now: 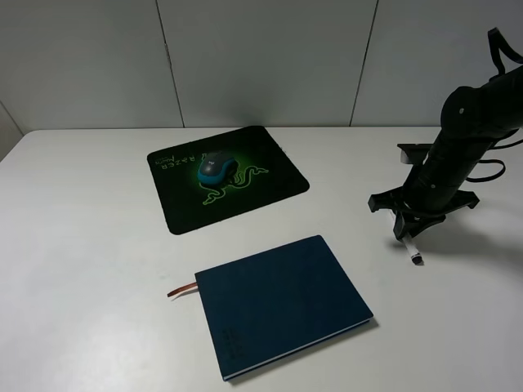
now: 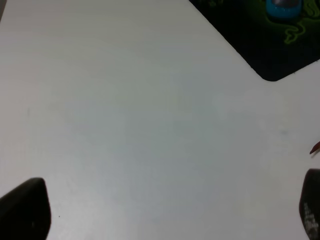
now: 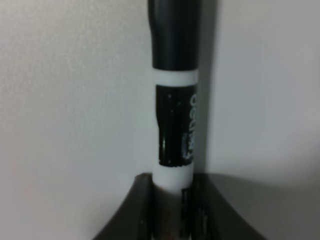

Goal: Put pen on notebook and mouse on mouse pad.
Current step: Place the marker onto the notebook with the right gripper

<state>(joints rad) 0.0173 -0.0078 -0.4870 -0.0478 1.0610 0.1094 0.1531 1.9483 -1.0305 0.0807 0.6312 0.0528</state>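
Observation:
The grey and teal mouse (image 1: 216, 169) sits on the black mouse pad (image 1: 274, 155), over its green logo. Nearer the front, the navy notebook (image 1: 282, 302) lies flat and its cover is bare. At the right, my right gripper (image 1: 409, 231) is down at the table, and the pen (image 1: 416, 252) pokes out beneath it. In the right wrist view the white and black pen (image 3: 175, 130) runs straight out from between the two dark fingers, which hug its barrel. My left gripper (image 2: 167, 207) hangs open over bare table, with the mouse (image 2: 283, 7) and the mouse pad (image 2: 250, 45) far ahead of it.
The notebook's brown ribbon (image 1: 182, 289) sticks out from its left edge, and its tip (image 2: 315, 148) shows in the left wrist view. A white table (image 1: 82, 269) carries everything, and a grey panelled wall stands behind it. The left arm is outside the high view.

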